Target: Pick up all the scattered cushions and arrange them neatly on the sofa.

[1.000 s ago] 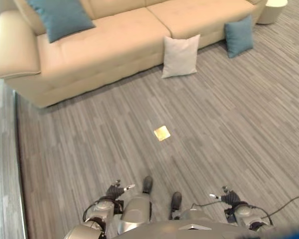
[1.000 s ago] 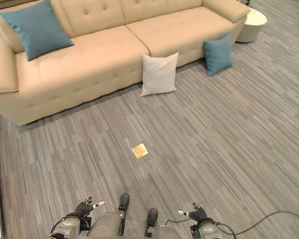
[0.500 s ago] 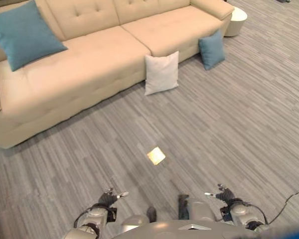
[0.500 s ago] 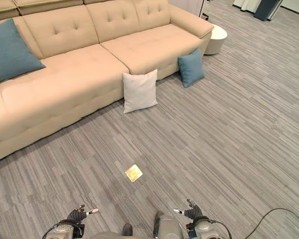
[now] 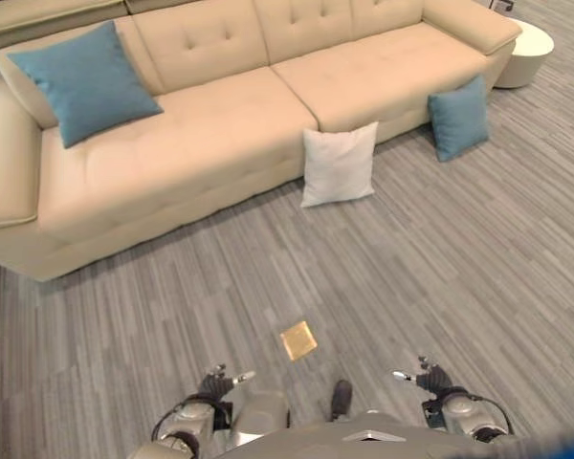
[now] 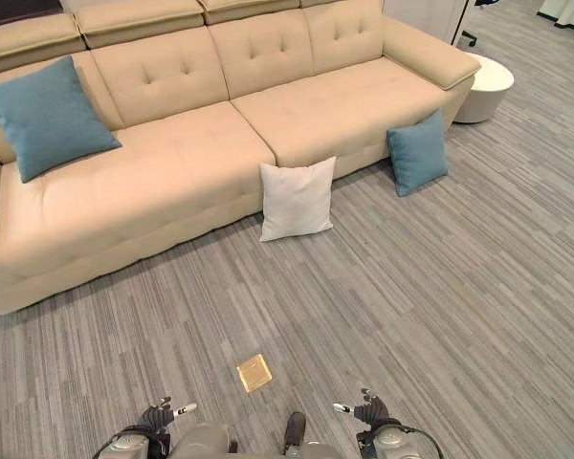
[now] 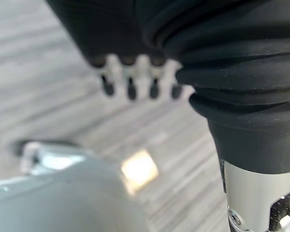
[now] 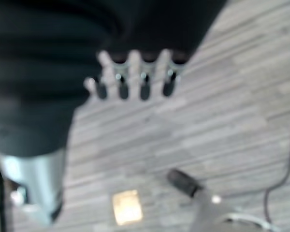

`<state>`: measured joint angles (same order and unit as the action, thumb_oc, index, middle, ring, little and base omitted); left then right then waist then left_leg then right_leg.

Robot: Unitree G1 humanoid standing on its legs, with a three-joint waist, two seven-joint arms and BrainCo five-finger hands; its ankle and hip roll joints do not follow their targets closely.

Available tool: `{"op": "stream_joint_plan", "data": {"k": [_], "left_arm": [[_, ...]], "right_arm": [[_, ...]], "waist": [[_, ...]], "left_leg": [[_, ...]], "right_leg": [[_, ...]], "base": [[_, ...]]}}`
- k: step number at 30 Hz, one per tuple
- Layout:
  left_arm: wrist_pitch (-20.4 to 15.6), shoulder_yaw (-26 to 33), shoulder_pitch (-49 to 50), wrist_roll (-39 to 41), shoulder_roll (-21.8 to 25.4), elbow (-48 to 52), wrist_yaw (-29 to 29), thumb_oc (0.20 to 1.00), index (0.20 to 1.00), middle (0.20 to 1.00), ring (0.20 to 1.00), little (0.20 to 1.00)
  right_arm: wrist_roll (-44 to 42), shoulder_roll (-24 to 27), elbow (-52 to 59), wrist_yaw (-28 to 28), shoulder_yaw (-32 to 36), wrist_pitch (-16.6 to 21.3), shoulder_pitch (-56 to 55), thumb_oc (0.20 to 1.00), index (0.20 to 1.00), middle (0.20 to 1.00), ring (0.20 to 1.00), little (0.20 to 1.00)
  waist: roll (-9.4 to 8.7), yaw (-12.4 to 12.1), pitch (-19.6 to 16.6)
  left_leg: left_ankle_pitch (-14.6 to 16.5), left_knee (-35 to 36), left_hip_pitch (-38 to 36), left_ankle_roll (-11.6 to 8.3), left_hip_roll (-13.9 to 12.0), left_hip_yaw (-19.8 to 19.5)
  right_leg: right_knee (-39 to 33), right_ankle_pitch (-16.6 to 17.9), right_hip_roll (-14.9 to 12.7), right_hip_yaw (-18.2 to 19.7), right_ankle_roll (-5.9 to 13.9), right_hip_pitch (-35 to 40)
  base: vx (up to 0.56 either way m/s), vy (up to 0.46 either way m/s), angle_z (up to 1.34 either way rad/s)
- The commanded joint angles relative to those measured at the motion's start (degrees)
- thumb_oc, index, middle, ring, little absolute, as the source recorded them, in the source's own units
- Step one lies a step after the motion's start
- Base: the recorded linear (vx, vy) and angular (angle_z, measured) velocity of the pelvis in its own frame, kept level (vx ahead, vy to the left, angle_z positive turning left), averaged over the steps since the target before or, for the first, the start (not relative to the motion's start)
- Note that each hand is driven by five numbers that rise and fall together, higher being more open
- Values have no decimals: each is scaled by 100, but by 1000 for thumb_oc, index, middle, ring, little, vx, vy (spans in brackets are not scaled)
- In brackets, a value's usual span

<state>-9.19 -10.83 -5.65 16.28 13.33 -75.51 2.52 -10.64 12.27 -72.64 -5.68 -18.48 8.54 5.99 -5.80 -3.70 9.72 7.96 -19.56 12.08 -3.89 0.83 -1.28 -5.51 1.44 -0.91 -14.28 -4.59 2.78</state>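
No writing can be read on anything here. A long beige sofa (image 6: pixel 201 163) runs across the far side of the grey plank floor (image 6: pixel 440 306). One blue cushion (image 6: pixel 46 117) leans on its seat at about 10 o'clock. A white cushion (image 6: pixel 297 199) stands on the floor at 12 o'clock, propped against the sofa front, and a second blue cushion on the floor (image 6: pixel 417 152) leans against the sofa at about 1 o'clock. A round white side table (image 6: pixel 485 88) sits just past the sofa's far arm.

A small yellow square (image 6: pixel 254 372) lies on the floor near the robot; both wrist views catch it too.

The left hand (image 5: pixel 213 385) and right hand (image 5: pixel 430 378) hang low, empty, fingers relaxed and spread, well apart from every cushion.
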Motion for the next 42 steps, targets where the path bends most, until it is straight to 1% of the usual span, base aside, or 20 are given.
{"op": "stream_joint_plan", "data": {"k": [1,4,8,9,10,11,12,13,15,16,17,22,24,25,29,31,33,36,39,42], "left_arm": [[-19,-209,-61,-178,-198,-66,12,1000,1000,1000,1000,1000],[-21,-96,33,-141,-192,-129,23,1000,1000,1000,1000,1000],[-9,41,172,-96,-133,-201,14,1000,1000,1000,1000,1000],[-5,68,196,-88,-128,-197,3,1000,1000,1000,1000,1000],[1,66,173,-86,-117,-194,-2,1000,1000,1000,1000,1000],[10,38,138,-74,-110,-173,2,1000,1000,1000,1000,1000],[6,-12,43,-58,-71,-128,9,1000,1000,1000,1000,1000],[15,-21,10,-63,-66,-115,4,1000,1000,1000,1000,1000],[-4,-8,-38,-20,-29,-71,8,1000,1000,1000,1000,1000],[-14,-11,-84,-104,-20,-82,1,1000,1000,1000,1000,1000],[-39,21,-82,-129,-30,-118,5,1000,1000,1000,1000,1000],[-32,4,40,-259,-119,-256,-16,1000,1000,1000,1000,1000],[-27,-87,-95,-153,-117,-163,-11,1000,1000,1000,1000,1000],[-22,-129,-162,-100,-118,-128,-13,1000,1000,1000,1000,1000],[-1,-252,-239,-51,-141,-75,-20,1000,1000,1000,1000,1000],[-2,-266,-199,-77,-152,-74,-25,1000,1000,1000,1000,1000],[-4,-266,-140,-124,-160,-46,-32,1000,1000,1000,1000,1000],[-18,-185,-18,-183,-156,-121,-37,1000,1000,1000,1000,1000],[1,-77,42,-167,-92,-177,-35,1000,1000,1000,1000,1000],[3,-107,-25,-208,-11,-151,-50,1000,1000,1000,1000,1000]], "right_arm": [[-185,264,88,-69,29,136,-48,1000,1000,1000,1000,1000],[-142,257,80,-66,-17,151,-36,1000,1000,1000,1000,1000],[-36,207,83,-52,-29,148,-41,1000,1000,1000,1000,1000],[-61,177,110,-31,28,135,-10,1000,1000,1000,1000,1000],[-71,159,129,-6,48,131,18,1000,1000,1000,1000,1000],[-90,136,154,6,78,129,66,1000,1000,1000,1000,1000],[-124,109,186,16,74,134,132,1000,1000,1000,1000,1000],[-117,105,159,14,85,123,133,1000,1000,1000,1000,1000],[-85,110,151,26,68,108,136,1000,1000,1000,1000,1000],[-16,115,168,33,30,112,194,1000,1000,1000,1000,1000],[46,104,163,44,-10,80,194,1000,1000,1000,1000,1000],[168,97,97,69,-97,52,93,1000,1000,1000,1000,1000],[-39,139,151,13,-75,112,7,1000,1000,1000,1000,1000],[-96,141,153,-4,-81,127,22,1000,1000,1000,1000,1000],[-154,186,136,-18,-94,95,39,1000,1000,1000,1000,1000],[-167,197,145,1,-85,109,3,1000,1000,1000,1000,1000],[-128,211,154,-18,-80,119,-44,1000,1000,1000,1000,1000],[-84,210,133,-13,-110,127,-37,1000,1000,1000,1000,1000],[18,122,129,35,-92,109,-8,1000,1000,1000,1000,1000],[41,96,215,36,-77,123,67,1000,1000,1000,1000,1000]], "waist": [[130,-39,92],[176,-204,72],[122,-299,-87],[111,-339,-134],[117,-341,-120],[159,-321,-61],[256,-169,66],[302,-128,81],[347,-70,66],[303,-10,90],[247,116,101],[175,123,-88],[61,178,-27],[8,139,51],[-60,20,184],[-82,36,160],[-48,29,102],[18,-92,52],[51,-111,-96],[123,-19,-84]], "left_leg": [[-1039,1176,-47,162,221,144],[-1458,1633,66,148,273,26],[-1342,1628,-101,306,334,-49],[-1157,1549,-229,440,408,-53],[-1078,1515,-296,509,422,-27],[-916,1513,-538,672,459,18],[-827,1566,-803,768,424,-86],[-763,1577,-894,790,412,-139],[-619,1761,-1233,778,383,-239],[-407,1832,-1512,677,362,-308],[-214,1806,-1766,585,344,-471],[-121,1558,-1936,386,168,-607],[-718,261,-1311,-25,-218,-188],[-791,-98,-1152,-44,-219,-137],[-638,-274,-665,42,21,-133],[-455,184,-513,150,84,123],[-591,751,-339,211,137,388],[-1165,1281,-111,158,99,549],[-945,1578,-612,422,212,425],[-822,1770,-1011,614,242,397]], "right_leg": [[327,-352,-66,303,715,244],[320,-486,92,534,713,451],[768,-724,-5,645,801,557],[1352,-726,-134,670,974,433],[1787,-560,-236,665,1076,249],[2667,43,-487,592,1302,-171],[3396,371,-493,651,1313,-543],[3522,350,-522,639,1273,-666],[2988,196,-635,381,1149,-944],[1702,199,-734,227,1148,-1094],[862,497,-604,568,1236,-1268],[823,407,-469,555,1075,-946],[753,148,-416,249,793,-556],[732,64,-383,203,734,-429],[689,-77,-348,216,693,-213],[615,-167,-335,184,723,-114],[533,-261,-257,134,748,17],[597,-476,-42,305,723,223],[1583,-587,-214,266,958,76],[2639,-162,-502,234,1215,-348]], "base": [[291,-1,23],[291,28,-17],[340,118,-47],[342,221,-24],[364,290,-24],[325,280,-38],[333,249,-37],[397,146,-4],[479,-41,11],[776,-266,0],[882,-347,-5],[376,-183,23],[257,-317,63],[163,-292,76],[119,-112,21],[213,-25,0],[247,-5,-4],[318,65,28],[320,194,-43],[193,177,-15]]}}
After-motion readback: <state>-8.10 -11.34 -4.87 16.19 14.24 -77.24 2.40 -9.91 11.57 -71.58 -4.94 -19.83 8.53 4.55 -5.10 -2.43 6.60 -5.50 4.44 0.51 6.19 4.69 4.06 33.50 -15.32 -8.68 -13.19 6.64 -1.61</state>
